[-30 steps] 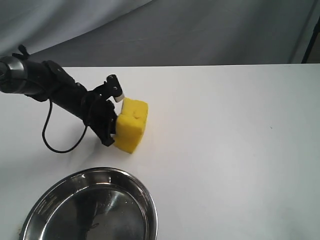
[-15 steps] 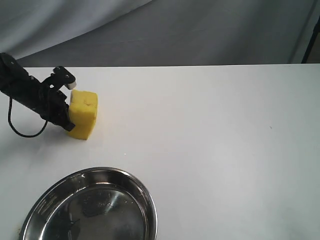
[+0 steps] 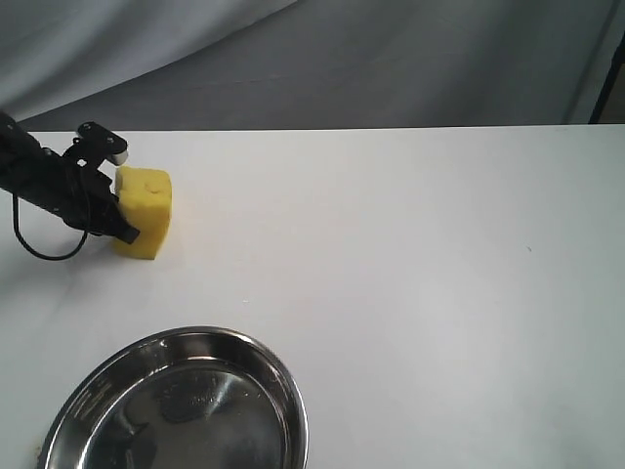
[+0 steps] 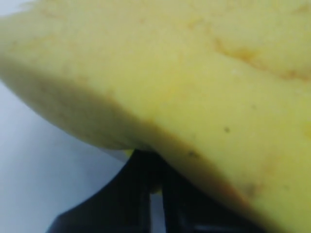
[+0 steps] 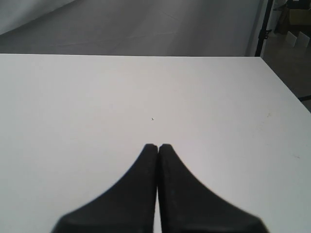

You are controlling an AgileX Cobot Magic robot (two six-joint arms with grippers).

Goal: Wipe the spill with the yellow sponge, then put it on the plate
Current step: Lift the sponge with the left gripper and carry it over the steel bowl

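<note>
a: what is the left gripper (image 3: 121, 195) doing?
b: it is clamping the chunky bright yellow foam sponge (image 3: 145, 213) between its narrowly set jaws, at the far left of the flat white table (image 3: 420, 293), near the back edge. in the left wrist view the sponge (image 4: 194, 73) is filling nearly everything.
a: is the sponge sitting on the table?
b: its lower edge is looking very close to the surface; i cannot tell whether it is touching.
a: and the round shiny stainless-steel plate (image 3: 293, 405)?
b: it is lying at the front left, well apart from the sponge.
a: the right gripper (image 5: 158, 147)?
b: it is hovering over the table, its black jaws pressing together.
</note>
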